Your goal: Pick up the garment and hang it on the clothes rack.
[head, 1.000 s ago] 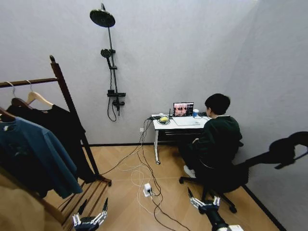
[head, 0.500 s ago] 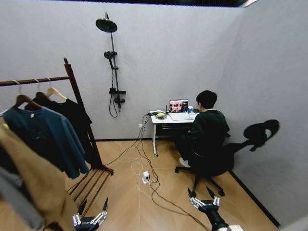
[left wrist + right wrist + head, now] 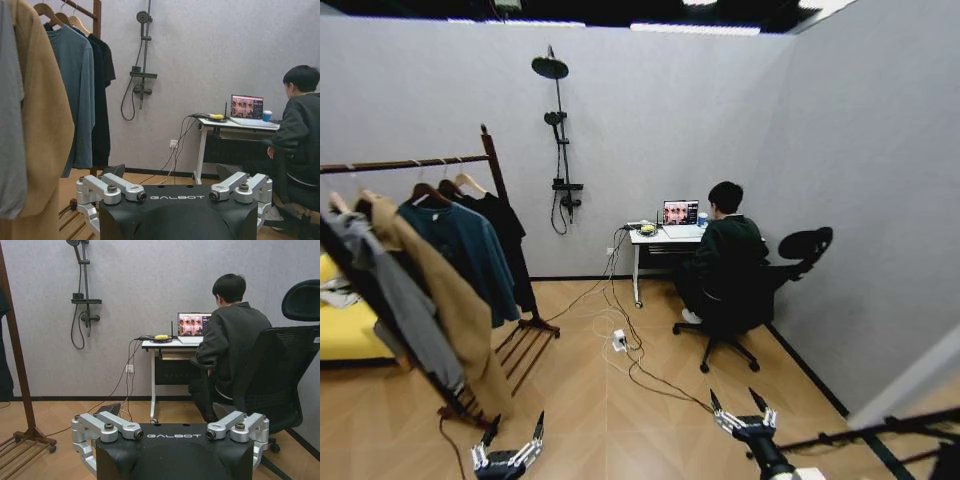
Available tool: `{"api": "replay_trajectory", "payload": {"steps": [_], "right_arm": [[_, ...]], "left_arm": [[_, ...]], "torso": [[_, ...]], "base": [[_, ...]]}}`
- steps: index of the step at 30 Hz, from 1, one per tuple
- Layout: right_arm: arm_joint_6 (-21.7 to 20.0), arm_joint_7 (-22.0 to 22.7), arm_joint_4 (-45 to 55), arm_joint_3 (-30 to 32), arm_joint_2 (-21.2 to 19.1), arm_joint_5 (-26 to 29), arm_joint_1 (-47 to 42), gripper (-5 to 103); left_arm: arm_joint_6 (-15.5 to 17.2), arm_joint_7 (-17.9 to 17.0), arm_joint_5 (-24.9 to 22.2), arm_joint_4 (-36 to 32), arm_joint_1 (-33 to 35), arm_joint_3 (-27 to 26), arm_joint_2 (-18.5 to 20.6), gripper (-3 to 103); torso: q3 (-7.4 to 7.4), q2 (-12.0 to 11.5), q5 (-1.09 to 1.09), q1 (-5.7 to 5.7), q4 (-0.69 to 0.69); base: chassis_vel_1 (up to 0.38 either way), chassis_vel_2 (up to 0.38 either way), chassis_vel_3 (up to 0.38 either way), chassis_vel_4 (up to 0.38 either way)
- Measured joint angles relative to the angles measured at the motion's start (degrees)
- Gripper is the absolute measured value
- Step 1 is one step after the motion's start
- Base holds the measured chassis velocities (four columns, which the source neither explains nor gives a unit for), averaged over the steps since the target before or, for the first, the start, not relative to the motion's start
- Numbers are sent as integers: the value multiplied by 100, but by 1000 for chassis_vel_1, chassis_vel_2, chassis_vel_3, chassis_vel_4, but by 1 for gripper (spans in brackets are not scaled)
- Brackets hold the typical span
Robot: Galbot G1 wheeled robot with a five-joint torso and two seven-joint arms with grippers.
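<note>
Compared with the earlier head views the whole scene has shifted, so the camera has drawn back and turned: more of the clothes rack (image 3: 498,200) now shows, with tan and grey coats in the foreground, while nothing on it has itself moved. Both the left gripper (image 3: 507,450) and the right gripper (image 3: 742,415) hang low with fingers spread, holding nothing, and the garment (image 3: 508,240) already hangs on its wooden hanger at the rack's far end, well ahead of and above the left gripper. Judged soft, light and limp, it is best taken by the stiff hanger.
</note>
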Motion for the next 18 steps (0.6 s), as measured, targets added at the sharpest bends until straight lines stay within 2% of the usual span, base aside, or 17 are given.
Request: {"api": "replay_trajectory", "payload": {"steps": [2, 4, 7, 8, 11, 15, 18], "right_arm": [[0, 0, 0, 1, 1, 0, -1, 100], [0, 0, 0, 1, 0, 0, 0, 100], [1, 1, 1, 2, 1, -1, -1, 100], [0, 0, 0, 0, 1, 0, -1, 100], [0, 0, 0, 1, 0, 0, -2, 100], [0, 0, 0, 0, 0, 0, -2, 100], [0, 0, 0, 2, 1, 0, -5, 100]], "left_arm": [[0, 0, 0, 0, 0, 1, 0, 100], [0, 2, 0, 0, 0, 2, -1, 100], [0, 0, 0, 0, 0, 0, 0, 100], [0, 0, 0, 0, 1, 0, 0, 100], [0, 0, 0, 0, 1, 0, -1, 100], [0, -1, 0, 0, 1, -2, 0, 100], [0, 2, 0, 0, 1, 2, 0, 100]], "torso": [[-1, 1, -8, -2, -3], [0, 0, 3, 0, 0], [-1, 2, -8, -1, -2], [-2, 2, 1, -3, -1], [-1, 2, -1, -3, 0], [-3, 5, -4, -7, 0], [-2, 5, 0, -6, -7]], "base": [[358, -341, -335, 352], [370, -341, -341, 340], [371, -368, -353, 371], [337, -334, -327, 314], [310, -326, -338, 289], [152, -111, -172, 168], [-12, -35, -75, 72]]}}
